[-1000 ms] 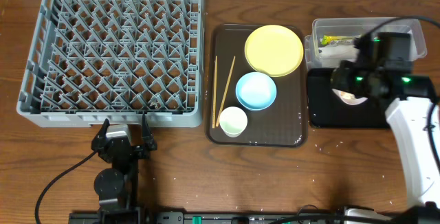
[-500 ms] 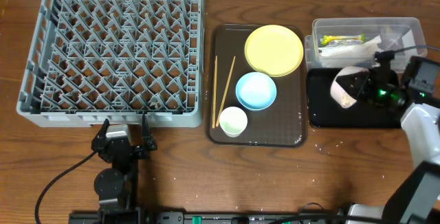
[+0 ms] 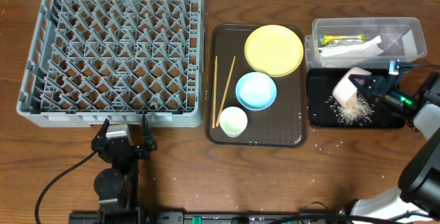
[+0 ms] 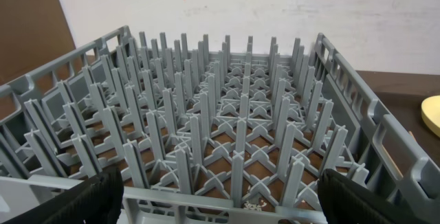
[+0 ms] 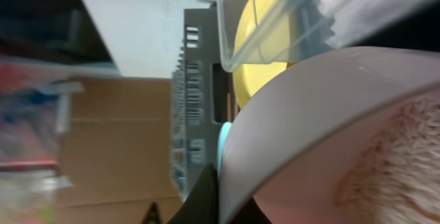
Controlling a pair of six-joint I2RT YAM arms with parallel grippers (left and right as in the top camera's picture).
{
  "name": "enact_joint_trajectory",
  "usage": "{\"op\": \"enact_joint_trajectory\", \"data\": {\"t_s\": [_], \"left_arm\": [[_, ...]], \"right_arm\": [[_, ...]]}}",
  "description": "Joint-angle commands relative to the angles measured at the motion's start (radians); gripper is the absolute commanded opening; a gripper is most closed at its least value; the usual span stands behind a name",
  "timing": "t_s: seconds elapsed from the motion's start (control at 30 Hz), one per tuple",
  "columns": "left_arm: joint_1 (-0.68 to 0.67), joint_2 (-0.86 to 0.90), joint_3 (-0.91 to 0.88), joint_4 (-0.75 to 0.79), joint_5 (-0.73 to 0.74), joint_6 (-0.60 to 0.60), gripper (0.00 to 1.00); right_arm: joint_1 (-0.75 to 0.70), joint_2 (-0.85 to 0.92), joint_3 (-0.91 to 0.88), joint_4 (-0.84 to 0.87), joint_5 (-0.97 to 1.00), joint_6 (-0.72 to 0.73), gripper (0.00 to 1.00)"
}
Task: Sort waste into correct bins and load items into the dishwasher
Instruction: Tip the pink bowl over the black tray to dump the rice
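My right gripper (image 3: 364, 85) is shut on the rim of the white bowl (image 3: 347, 86), tipped on its side over the black tray (image 3: 318, 114). White rice grains (image 3: 354, 110) lie spilled in the tray below it. The bowl fills the right wrist view (image 5: 323, 128). The clear tub (image 3: 412, 28) behind holds the green-yellow wrapper (image 3: 342, 40) and the white napkin (image 3: 357, 48). The yellow plate (image 3: 273, 50), light blue bowl (image 3: 256, 90), small white cup (image 3: 232, 121) and chopsticks (image 3: 221, 90) lie on the brown tray (image 3: 292, 124). My left gripper (image 3: 124, 141) is open just in front of the grey dish rack (image 3: 117, 49).
The rack's pegs fill the left wrist view (image 4: 220, 128), with a few rice grains on the table under its near wall (image 4: 251, 205). Stray rice grains lie on the wooden table (image 3: 323, 145) in front of the black tray.
The right arm has swung right and tipped the white bowl further over the black tray. Rice has poured out into the tray. The left arm has not moved.
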Motion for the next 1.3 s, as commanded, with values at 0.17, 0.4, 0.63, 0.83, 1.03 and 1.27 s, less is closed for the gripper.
{"op": "enact_joint_trajectory", "data": {"t_s": [0.17,0.4,0.63,0.83,1.03,1.27], "left_arm": [[0.004,-0.003,-0.018,-0.035,-0.015,0.006,0.92],[0.004,-0.003,-0.018,-0.035,-0.015,0.006,0.92],[0.004,-0.003,-0.018,-0.035,-0.015,0.006,0.92],[0.004,-0.003,-0.018,-0.035,-0.015,0.006,0.92],[0.004,-0.003,-0.018,-0.035,-0.015,0.006,0.92],[0.004,-0.003,-0.018,-0.035,-0.015,0.006,0.92]], "right_arm": [[-0.033,0.021,0.0,0.301,-0.143,0.429,0.01],[-0.033,0.021,0.0,0.53,-0.153,0.634,0.01],[-0.033,0.021,-0.003,0.508,-0.242,0.612,0.01],[-0.034,-0.036,-0.003,0.462,-0.23,0.563,0.01],[-0.035,-0.082,-0.008,0.339,-0.227,0.482,0.01],[-0.05,-0.108,-0.01,0.275,-0.242,0.428,0.01]]}}
